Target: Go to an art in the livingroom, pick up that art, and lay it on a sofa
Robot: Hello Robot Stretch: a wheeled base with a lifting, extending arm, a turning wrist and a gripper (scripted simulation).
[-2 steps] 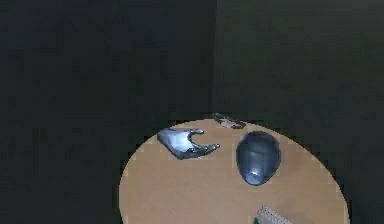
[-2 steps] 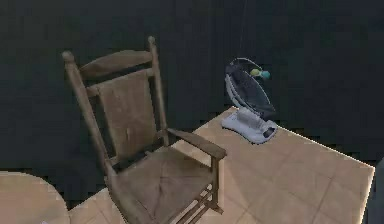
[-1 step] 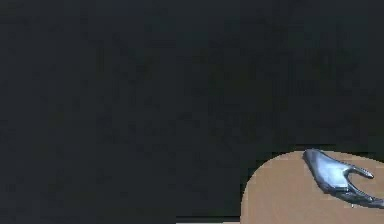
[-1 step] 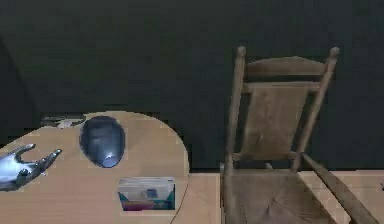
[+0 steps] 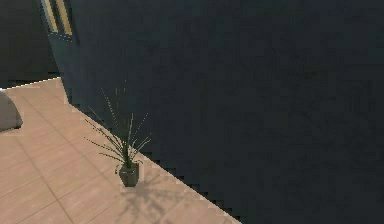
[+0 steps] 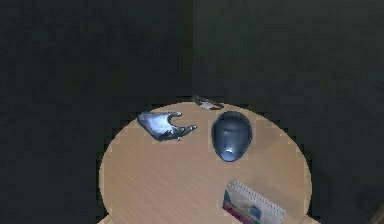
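A round wooden table (image 6: 160,180) stands against dark walls in the arm side view. On its far left part lies a small silvery-blue sculpted piece (image 6: 165,124) with curved prongs. Beside it, toward the middle, rests a dark blue-grey oval object (image 6: 231,135). A small pale thing (image 6: 208,102) lies at the table's far edge.
A flat box or book (image 6: 250,203) lies near the table's near edge. In the forward view a potted spiky plant (image 5: 125,152) stands on the tiled floor (image 5: 50,170) against a dark blue wall (image 5: 250,90). A window (image 5: 58,18) is at top left and a grey rounded edge (image 5: 8,110) at the left.
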